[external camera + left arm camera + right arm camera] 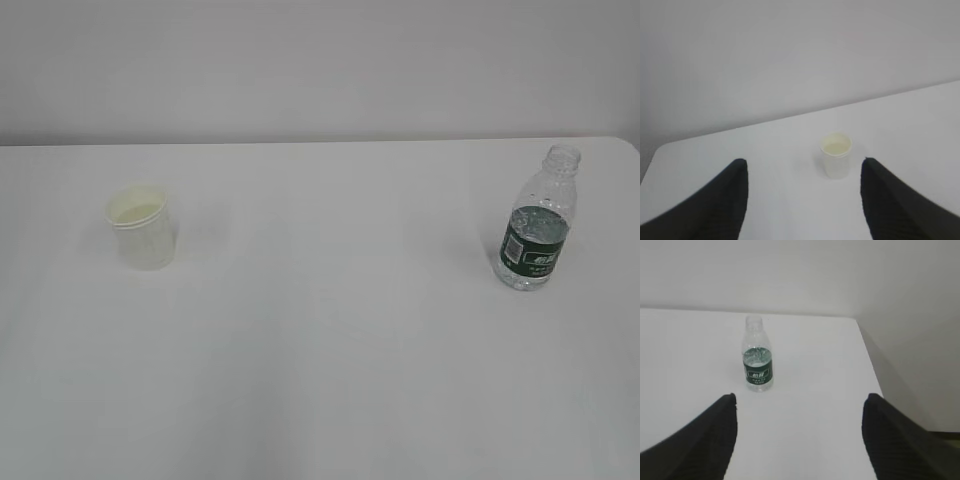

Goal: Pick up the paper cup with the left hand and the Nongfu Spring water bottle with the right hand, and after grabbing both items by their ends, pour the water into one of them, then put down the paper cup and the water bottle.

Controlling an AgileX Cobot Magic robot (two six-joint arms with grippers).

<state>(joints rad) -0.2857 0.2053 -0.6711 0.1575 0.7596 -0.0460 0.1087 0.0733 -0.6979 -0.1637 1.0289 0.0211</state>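
Observation:
The paper cup [143,226] stands upright on the left of the white table, white with a cream inside. In the left wrist view the paper cup [836,155] is some way ahead of my left gripper [804,165], whose black fingers stand wide apart with nothing between them. The Nongfu Spring water bottle [538,220] stands upright at the right, capless, with a dark green label and water up to about the label's top. From the right wrist the bottle [757,356] is ahead and to the left of my open, empty right gripper [799,399]. Neither arm appears in the exterior view.
The white table [330,330] ends at a pale wall behind. Its right edge [871,360] runs close to the bottle's right, with a drop beyond it. The table's rounded left corner [660,150] lies left of the cup.

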